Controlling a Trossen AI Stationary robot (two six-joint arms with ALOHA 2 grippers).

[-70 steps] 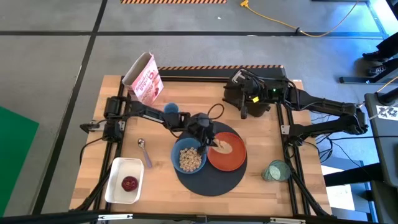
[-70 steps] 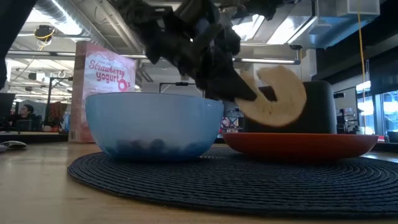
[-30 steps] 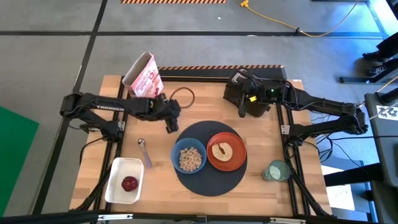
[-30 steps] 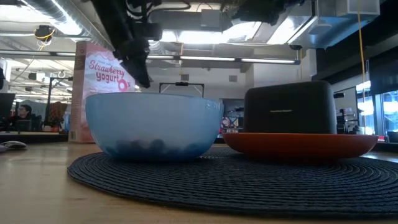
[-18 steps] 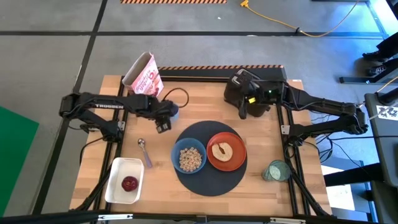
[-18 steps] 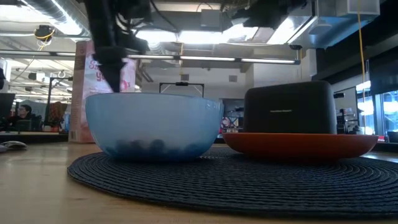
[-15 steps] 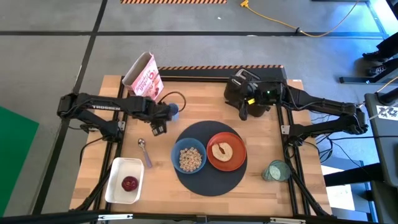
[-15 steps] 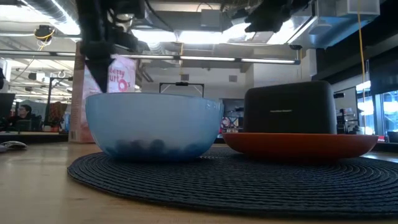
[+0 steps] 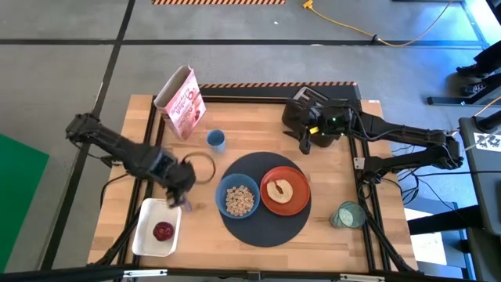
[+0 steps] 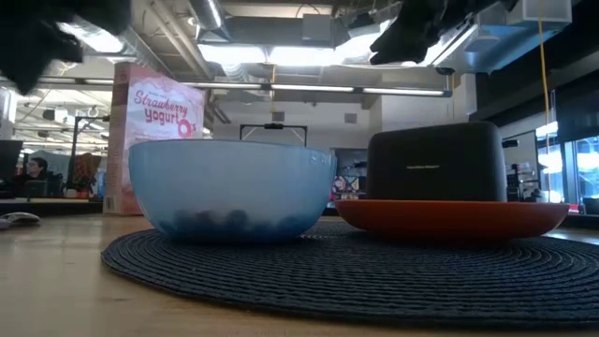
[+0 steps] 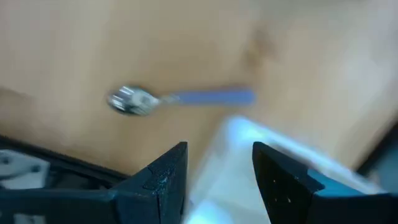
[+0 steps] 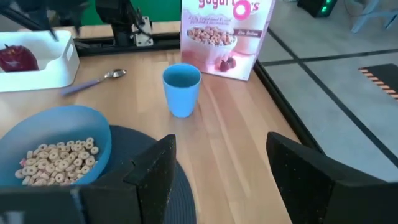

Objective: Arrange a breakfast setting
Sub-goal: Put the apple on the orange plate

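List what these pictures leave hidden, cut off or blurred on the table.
- Metal spoon: blurred in the left wrist view; in the high view the left gripper covers most of it.
- Bread: hidden in the low view behind the orange plate rim.
- Cereal: only dim shapes in the low view through the blue bowl wall.
- Pale green cup: contents too small to make out in the high view.
- Right gripper: fingers cut off by the right wrist view's edge.

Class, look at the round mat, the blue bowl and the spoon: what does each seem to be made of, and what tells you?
Round mat: apparently woven cord or fibre, matte, with ribbed coils showing.
Blue bowl: probably plastic, possibly glazed ceramic; smooth, with a soft sheen.
Spoon: shiny metal bowl end; the bluish handle looks plastic or coated, but that stays uncertain.
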